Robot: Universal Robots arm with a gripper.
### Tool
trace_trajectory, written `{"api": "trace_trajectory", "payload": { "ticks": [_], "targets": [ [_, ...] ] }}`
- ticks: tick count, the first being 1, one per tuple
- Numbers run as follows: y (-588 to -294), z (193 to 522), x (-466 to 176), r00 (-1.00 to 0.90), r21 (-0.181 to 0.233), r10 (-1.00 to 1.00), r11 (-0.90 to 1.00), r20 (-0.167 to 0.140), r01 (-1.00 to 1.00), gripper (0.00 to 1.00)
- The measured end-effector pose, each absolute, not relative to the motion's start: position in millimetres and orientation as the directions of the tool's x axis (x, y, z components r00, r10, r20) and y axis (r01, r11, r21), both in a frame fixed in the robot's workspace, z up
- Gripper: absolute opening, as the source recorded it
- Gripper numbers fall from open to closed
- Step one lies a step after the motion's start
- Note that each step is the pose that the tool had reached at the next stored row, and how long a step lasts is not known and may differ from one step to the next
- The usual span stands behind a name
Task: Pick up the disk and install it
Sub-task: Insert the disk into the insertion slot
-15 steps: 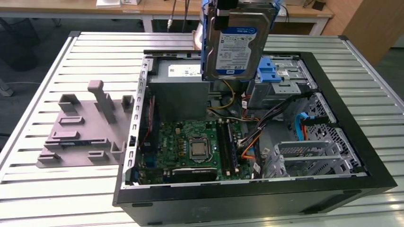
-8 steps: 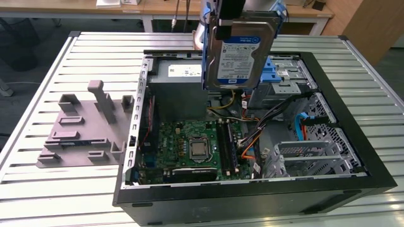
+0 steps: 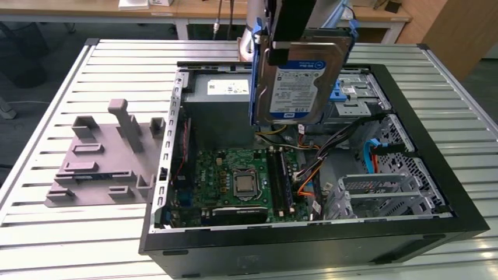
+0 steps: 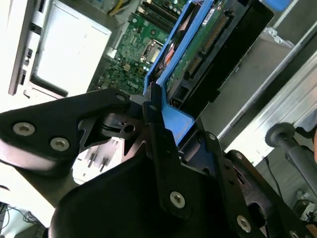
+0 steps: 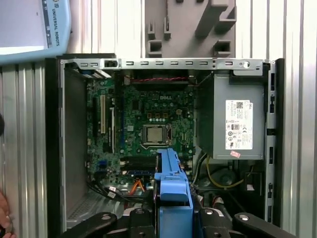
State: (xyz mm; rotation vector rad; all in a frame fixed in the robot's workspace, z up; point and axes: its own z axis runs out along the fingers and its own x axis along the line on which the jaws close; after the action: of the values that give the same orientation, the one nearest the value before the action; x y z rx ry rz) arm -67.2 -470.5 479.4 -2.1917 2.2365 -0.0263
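I see one black gripper (image 4: 176, 126) pinching one flat silver blue-railed disk (image 3: 300, 81). It hangs over one open black computer case (image 3: 311, 251).

A white-and-blue label (image 3: 300, 81) covers the face of the disk (image 3: 330, 55) in the exterior view; its lines of print and its barcode are too small to make out. In the first wrist view the grey power-supply box (image 5: 233, 91) carries a white sticker (image 5: 238, 125) crowded with fine print and marks, with a small pink tag (image 5: 234, 154) just beside it. A line of dark lettering runs along the pale blue edge of the robot's control tablet. The green mainboard (image 5: 157, 106) bears a small white logo
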Motion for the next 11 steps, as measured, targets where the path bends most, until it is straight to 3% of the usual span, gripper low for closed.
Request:
{"api": "trace_trajectory", "payload": {
  "ticks": [11],
  "targets": [
    [-489,477,-67,-0.055,-0.019,-0.998,0.055,0.005,-0.998,0.36]
  ]
}}
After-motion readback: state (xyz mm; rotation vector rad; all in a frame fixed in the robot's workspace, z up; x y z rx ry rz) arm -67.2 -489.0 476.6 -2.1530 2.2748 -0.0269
